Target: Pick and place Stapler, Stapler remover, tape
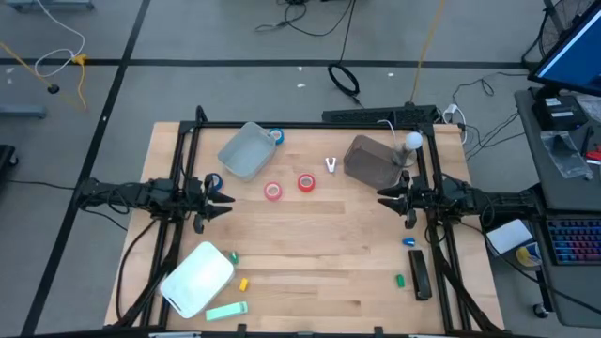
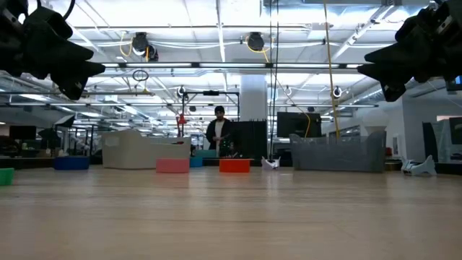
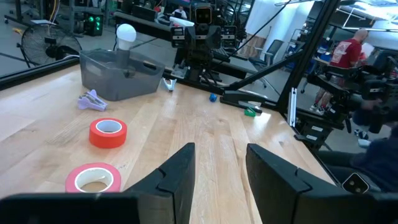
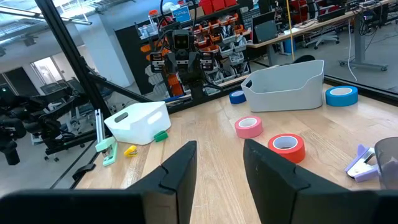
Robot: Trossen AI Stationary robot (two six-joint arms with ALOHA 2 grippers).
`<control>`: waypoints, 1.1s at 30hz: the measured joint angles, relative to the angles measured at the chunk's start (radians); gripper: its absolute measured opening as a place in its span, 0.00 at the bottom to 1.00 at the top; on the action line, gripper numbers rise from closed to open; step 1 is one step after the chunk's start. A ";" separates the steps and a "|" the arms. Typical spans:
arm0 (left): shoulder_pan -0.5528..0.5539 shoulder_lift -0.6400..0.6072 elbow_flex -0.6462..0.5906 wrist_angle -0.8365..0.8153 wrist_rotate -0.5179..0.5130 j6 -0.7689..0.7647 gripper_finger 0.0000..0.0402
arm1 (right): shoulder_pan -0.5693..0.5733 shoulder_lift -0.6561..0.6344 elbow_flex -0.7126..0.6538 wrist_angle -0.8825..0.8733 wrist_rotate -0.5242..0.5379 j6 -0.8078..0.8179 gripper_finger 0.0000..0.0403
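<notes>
Two red rolls of tape lie flat at mid-table, a paler one (image 1: pixel 272 192) (image 3: pixel 94 179) and a brighter one (image 1: pixel 305 182) (image 3: pixel 108 133). One blue roll (image 1: pixel 214 181) lies by my left gripper. Another (image 1: pixel 276 136) lies beside the pale grey bin (image 1: pixel 246 150). The pale stapler remover (image 1: pixel 331 166) (image 4: pixel 364 163) lies next to the dark bin (image 1: pixel 371 160). The black stapler (image 1: pixel 419 275) lies near the front right. My left gripper (image 1: pixel 228 199) (image 3: pixel 221 149) and my right gripper (image 1: pixel 380 197) (image 4: pixel 219 144) hang level above the table, facing each other, both open with nothing between the fingers.
A white bin (image 1: pixel 197 279) sits at the front left with small green and yellow pieces (image 1: pixel 227 310) beside it. A white ball (image 1: pixel 413 141) stands by the dark bin. Small green (image 1: pixel 399 280) and blue (image 1: pixel 410 241) pieces lie near the stapler. Bare wood lies between the grippers.
</notes>
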 joint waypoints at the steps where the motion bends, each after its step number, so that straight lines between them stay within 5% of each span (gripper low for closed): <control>1: 0.000 0.000 0.000 0.000 0.000 0.000 0.36 | 0.000 0.000 0.000 0.000 0.000 0.000 0.31; 20: 0.000 0.000 0.000 0.000 0.000 0.001 0.36 | 0.000 0.000 0.000 0.007 0.000 0.000 0.31; 33: 0.000 0.000 0.000 0.000 -0.040 0.234 0.36 | 0.000 0.000 0.000 0.008 0.000 0.035 0.31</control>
